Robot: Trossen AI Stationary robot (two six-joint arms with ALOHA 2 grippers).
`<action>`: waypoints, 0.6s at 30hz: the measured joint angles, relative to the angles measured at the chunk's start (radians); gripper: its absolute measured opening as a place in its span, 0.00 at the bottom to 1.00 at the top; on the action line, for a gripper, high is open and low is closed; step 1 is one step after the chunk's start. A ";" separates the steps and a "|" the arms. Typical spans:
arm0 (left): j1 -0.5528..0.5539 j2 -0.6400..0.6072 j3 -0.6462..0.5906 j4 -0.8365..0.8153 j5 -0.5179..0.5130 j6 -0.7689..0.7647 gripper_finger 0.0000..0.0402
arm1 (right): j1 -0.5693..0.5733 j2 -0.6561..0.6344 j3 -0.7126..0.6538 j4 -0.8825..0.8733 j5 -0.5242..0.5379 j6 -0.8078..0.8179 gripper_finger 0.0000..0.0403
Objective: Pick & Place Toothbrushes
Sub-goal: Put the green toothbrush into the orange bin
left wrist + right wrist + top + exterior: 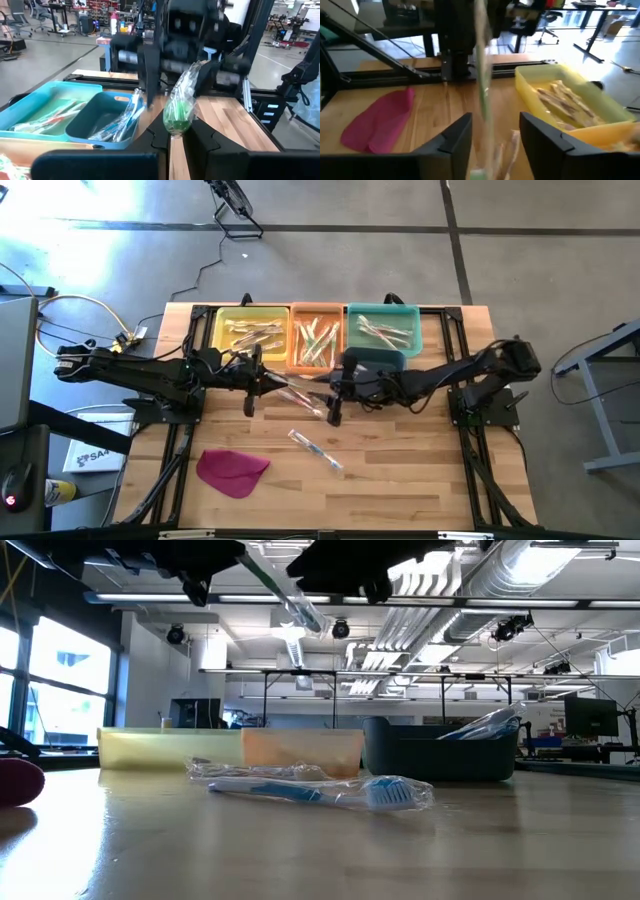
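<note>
Holding a green-handled wrapped toothbrush [179, 107] above mid-table: left gripper [176, 142] is clenched on its brush end, fingers tight on the wrapper. Right gripper [492, 132] faces it from the other side with its fingers parted; the same toothbrush runs between them, and it looks let go on that side, though the wrist view is too blurred to be sure of contact. In the high view the two grippers sit close together just in front of the bins, the wrapper spanning the gap between them.

Bins along the table's [400, 480] back edge: yellow bin [250, 332], orange bin [316, 338], teal bin [384, 328], each with wrapped toothbrushes inside. A darker teal bin [375, 360] sits in front of the teal one, also holding a few.

One blue-handled toothbrush [310, 791] lies loose on the table in its wrapper, nearer the front edge. Magenta cloth [232, 470] lies flat toward the front left, well apart from it.
</note>
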 joint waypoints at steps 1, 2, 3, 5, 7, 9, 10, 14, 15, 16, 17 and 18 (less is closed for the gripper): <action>0.000 0.000 0.000 -0.003 0.000 0.000 0.06 | 0.003 -0.025 0.000 -0.029 0.015 0.001 0.41; 0.000 0.000 0.000 -0.006 0.000 0.000 0.06 | 0.005 -0.046 0.000 -0.049 0.030 0.003 0.42; 0.000 0.000 0.000 -0.008 0.000 0.000 0.06 | 0.008 -0.068 0.002 -0.072 0.043 0.004 0.43; 0.001 0.000 0.000 -0.007 0.000 0.001 0.06 | 0.017 -0.121 0.002 -0.147 0.067 0.005 0.45; 0.001 0.000 0.000 -0.007 -0.009 0.001 0.06 | 0.025 -0.169 0.002 -0.197 0.069 0.006 0.44; 0.001 0.000 0.000 -0.007 -0.047 0.003 0.06 | 0.036 -0.209 0.002 -0.258 0.063 0.014 0.44; 0.001 0.000 0.000 -0.006 -0.068 0.003 0.06 | 0.041 -0.227 0.002 -0.277 0.058 0.024 0.43; 0.042 0.000 0.000 -0.007 -0.100 0.003 0.06 | 0.057 -0.259 0.003 -0.345 0.006 0.083 0.40; 0.062 0.000 0.000 -0.007 -0.100 -0.002 0.06 | 0.059 -0.259 0.003 -0.359 -0.002 0.087 0.40; 0.082 0.001 0.000 -0.006 -0.095 -0.011 0.06 | 0.064 -0.259 0.002 -0.368 -0.010 0.088 0.39; 0.107 0.004 0.000 -0.005 -0.088 -0.023 0.06 | 0.069 -0.259 0.002 -0.372 -0.015 0.089 0.38; 0.135 0.006 0.000 -0.006 -0.073 -0.036 0.06 | 0.072 -0.255 0.002 -0.372 -0.015 0.090 0.37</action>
